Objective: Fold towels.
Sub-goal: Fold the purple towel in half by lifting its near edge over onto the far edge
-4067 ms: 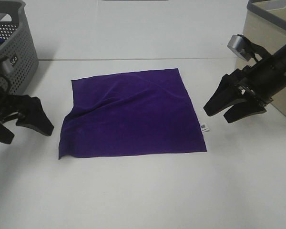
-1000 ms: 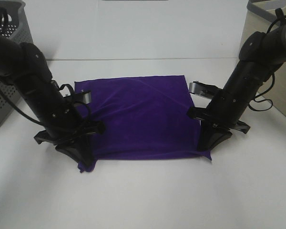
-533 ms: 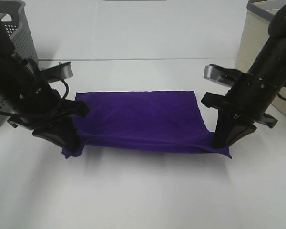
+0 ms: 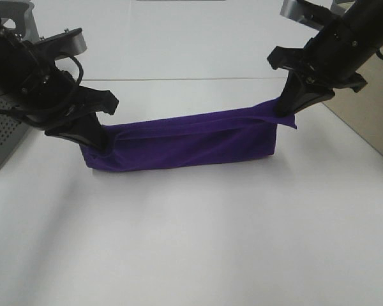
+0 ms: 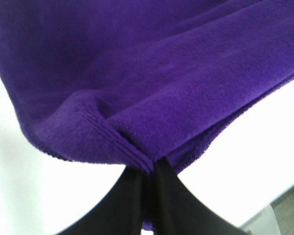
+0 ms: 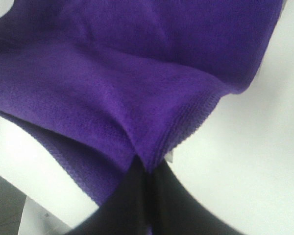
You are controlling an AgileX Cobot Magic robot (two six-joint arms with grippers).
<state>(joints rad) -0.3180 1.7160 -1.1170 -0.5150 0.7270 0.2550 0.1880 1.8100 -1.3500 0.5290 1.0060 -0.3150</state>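
Observation:
The deep purple towel hangs doubled over between my two grippers, its lower fold resting on the white table. My left gripper is shut on the towel's left corner; the left wrist view shows the fingers pinching the cloth. My right gripper is shut on the right corner, held higher; the right wrist view shows the cloth pinched between its fingers. The white tag is hidden.
A grey perforated basket stands at the far left behind my left arm. A beige bin stands at the right edge. The white table spreads in front of the towel.
Both grippers have lifted the near edge of the towel and carried it toward the far edge, so the flat cloth has become a narrow hanging band. Both grippers rose by about the same amount.

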